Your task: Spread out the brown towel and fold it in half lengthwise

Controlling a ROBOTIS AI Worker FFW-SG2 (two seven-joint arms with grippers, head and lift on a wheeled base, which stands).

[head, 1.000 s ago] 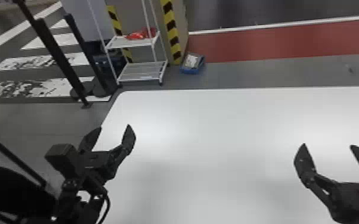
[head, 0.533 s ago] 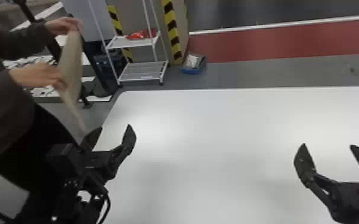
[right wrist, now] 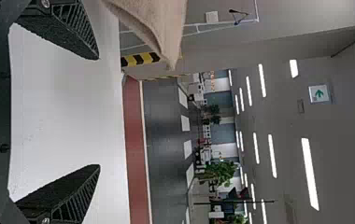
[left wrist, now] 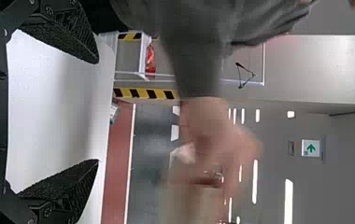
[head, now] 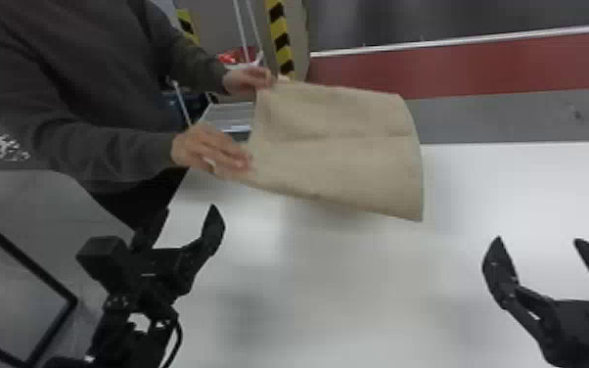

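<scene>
The desk (head: pixel 357 303) had a smooth, flat white top that stretched across the head view and ran out past its right and bottom borders. Its far edge ran nearly straight, while its left edge slanted away from the robot. Soft grey patches shaded the middle and near part, and paler, brighter areas lay toward the right.

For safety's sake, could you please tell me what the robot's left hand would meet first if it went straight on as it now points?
The left hand would probably meet the person's nearer hand, holding the towel, though depth and height are unclear.
</scene>
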